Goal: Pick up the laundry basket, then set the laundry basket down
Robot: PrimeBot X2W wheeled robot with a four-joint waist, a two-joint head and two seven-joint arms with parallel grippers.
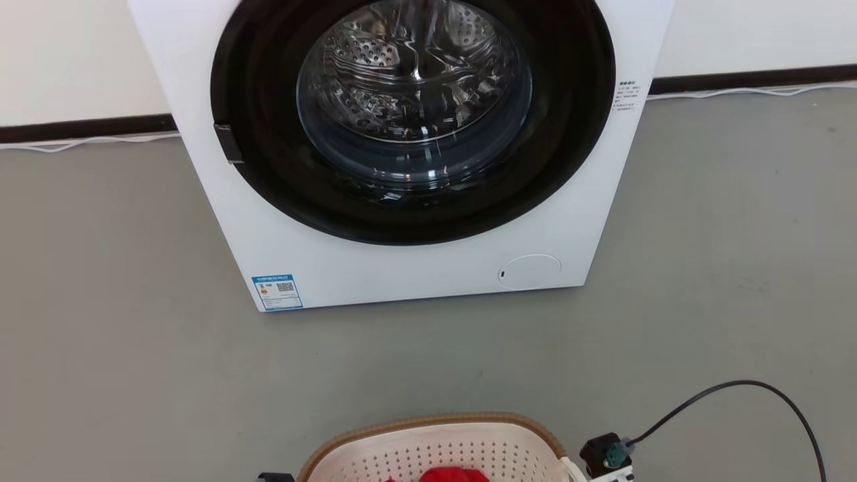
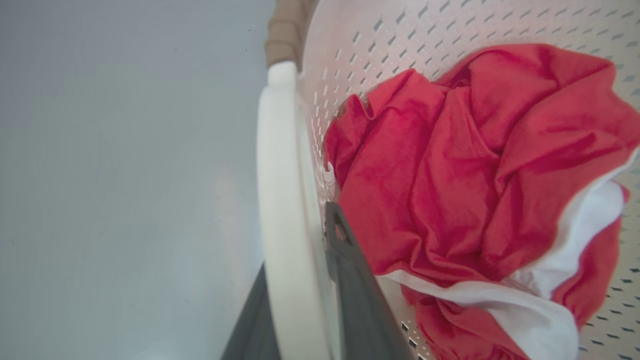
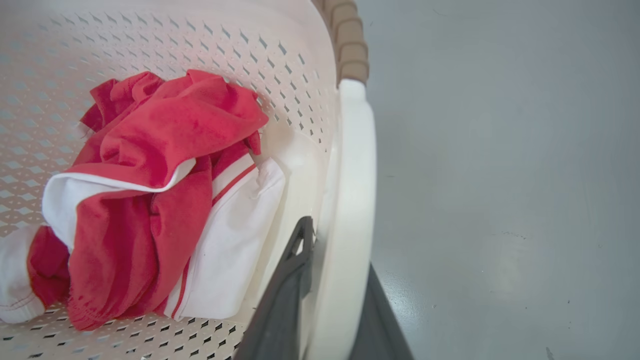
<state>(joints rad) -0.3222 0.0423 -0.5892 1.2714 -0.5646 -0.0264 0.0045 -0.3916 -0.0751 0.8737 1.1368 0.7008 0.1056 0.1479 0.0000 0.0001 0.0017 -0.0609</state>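
The cream perforated laundry basket [image 1: 435,445] with its brown rim sits at the bottom edge of the head view, in front of the washing machine. Red and white clothes [image 2: 465,165] lie inside it. In the left wrist view my left gripper [image 2: 300,245] is shut on the basket's white side handle [image 2: 280,175], one dark finger inside the wall and one outside. My right gripper [image 3: 340,265] clamps the opposite white handle [image 3: 352,165] the same way. In the head view the dark wrist parts flank the basket. Whether the basket touches the floor I cannot tell.
A large white washing machine [image 1: 402,268] with a round dark door stands on the grey floor [image 1: 100,335] right ahead. A black cable [image 1: 736,395] loops over the floor at lower right. A thin white wire runs along the wall base.
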